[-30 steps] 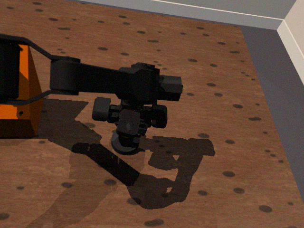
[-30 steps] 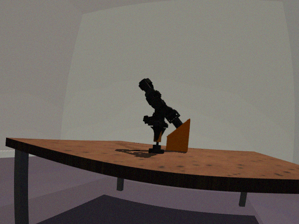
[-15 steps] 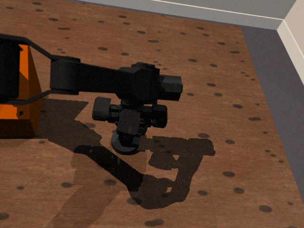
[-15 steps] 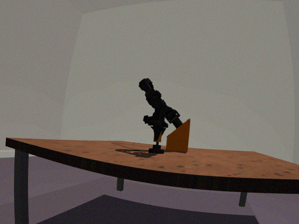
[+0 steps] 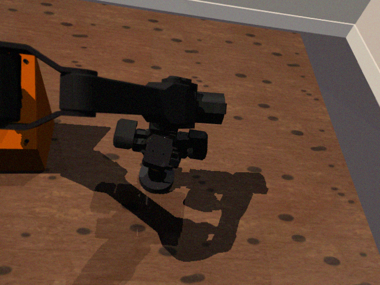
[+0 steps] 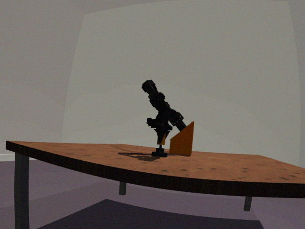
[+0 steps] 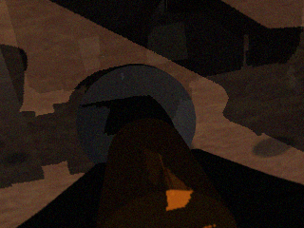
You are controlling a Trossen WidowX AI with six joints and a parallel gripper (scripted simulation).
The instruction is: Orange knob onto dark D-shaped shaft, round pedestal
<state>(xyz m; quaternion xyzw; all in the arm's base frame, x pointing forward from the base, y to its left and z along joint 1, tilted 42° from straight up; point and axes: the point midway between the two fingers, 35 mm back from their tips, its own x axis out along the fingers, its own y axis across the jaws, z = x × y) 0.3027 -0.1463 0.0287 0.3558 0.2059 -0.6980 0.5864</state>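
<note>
The orange knob (image 6: 161, 141) (image 7: 152, 166) stands upright between the fingertips of my gripper (image 6: 161, 142) (image 7: 149, 164), which is shut on it. The round grey pedestal (image 5: 147, 182) (image 6: 159, 154) (image 7: 138, 81) lies on the table below the knob. In the exterior view a short length of the dark shaft (image 6: 160, 146) shows between the knob's lower end and the pedestal, so the knob is above the pedestal. Whether the shaft's tip is inside the hole cannot be told. In the wrist view the knob hides the shaft. The flat sides are hidden.
The arm's orange base (image 5: 29, 101) (image 6: 181, 142) stands close beside the pedestal. Dark arm shadows lie across the spotted wooden table (image 5: 276, 196) (image 6: 209, 162) and part of the pedestal. The table's far edge is at the right in the top view.
</note>
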